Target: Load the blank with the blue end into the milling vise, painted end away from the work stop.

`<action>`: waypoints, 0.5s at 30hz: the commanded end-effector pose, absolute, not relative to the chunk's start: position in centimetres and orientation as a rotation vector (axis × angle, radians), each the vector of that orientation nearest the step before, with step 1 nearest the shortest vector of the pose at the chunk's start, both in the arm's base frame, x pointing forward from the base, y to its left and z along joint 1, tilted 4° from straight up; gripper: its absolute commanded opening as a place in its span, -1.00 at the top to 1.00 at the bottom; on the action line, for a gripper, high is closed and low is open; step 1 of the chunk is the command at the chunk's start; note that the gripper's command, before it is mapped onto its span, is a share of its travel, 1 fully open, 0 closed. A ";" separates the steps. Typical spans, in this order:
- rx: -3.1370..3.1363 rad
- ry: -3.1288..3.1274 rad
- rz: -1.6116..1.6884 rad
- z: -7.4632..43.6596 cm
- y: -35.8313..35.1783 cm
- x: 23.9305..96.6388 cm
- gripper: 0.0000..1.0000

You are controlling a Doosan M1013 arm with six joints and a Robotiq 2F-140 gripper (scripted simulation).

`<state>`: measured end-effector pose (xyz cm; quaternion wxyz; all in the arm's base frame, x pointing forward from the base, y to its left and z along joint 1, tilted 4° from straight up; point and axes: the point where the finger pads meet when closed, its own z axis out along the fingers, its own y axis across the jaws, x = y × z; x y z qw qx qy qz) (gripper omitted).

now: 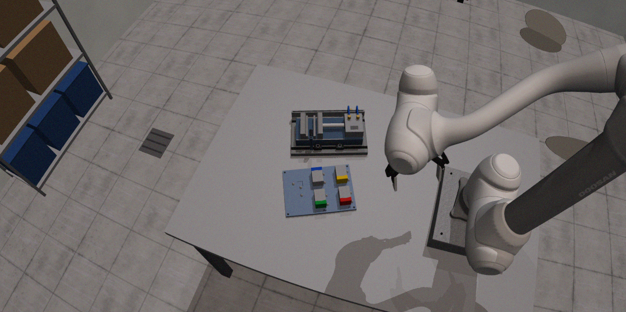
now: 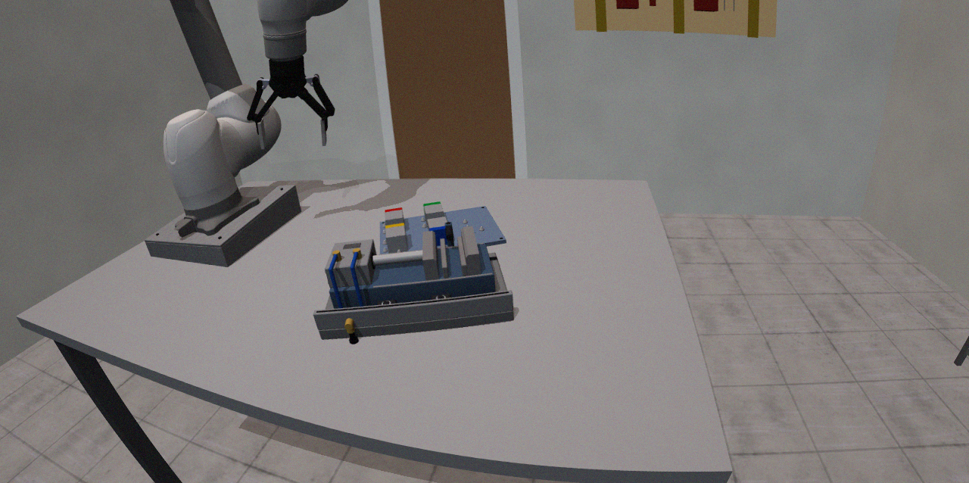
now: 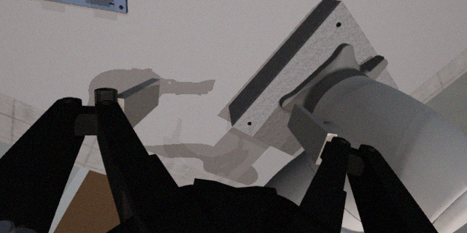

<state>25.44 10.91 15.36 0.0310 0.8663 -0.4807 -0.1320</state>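
The blank with the blue end (image 1: 317,175) lies on the light blue infeed plate (image 1: 318,188), at its side nearest the vise, blue end toward the vise. The milling vise (image 1: 328,131) stands behind the plate with nothing between its jaws; it also shows in the exterior view (image 2: 413,269). My gripper (image 2: 291,124) is open and empty, high above the table between the plate and the arm's base; in the top view (image 1: 415,174) the arm partly hides it. In the wrist view my fingers stand wide apart, with the table and the arm's grey base block in sight.
Blanks with yellow (image 1: 341,173), green (image 1: 320,198) and red (image 1: 345,194) ends lie on the infeed plate. The arm's grey base block (image 1: 455,209) stands at the table's right. A hosed block (image 1: 353,122) is at the vise's right end.
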 end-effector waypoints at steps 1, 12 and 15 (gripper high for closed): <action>2.674 -1.485 -0.320 15.6 11.0 26.3 -1.00; 2.685 -1.490 -0.155 16.2 11.3 28.3 -1.00; 2.686 -1.490 -0.106 16.5 11.5 29.2 -1.00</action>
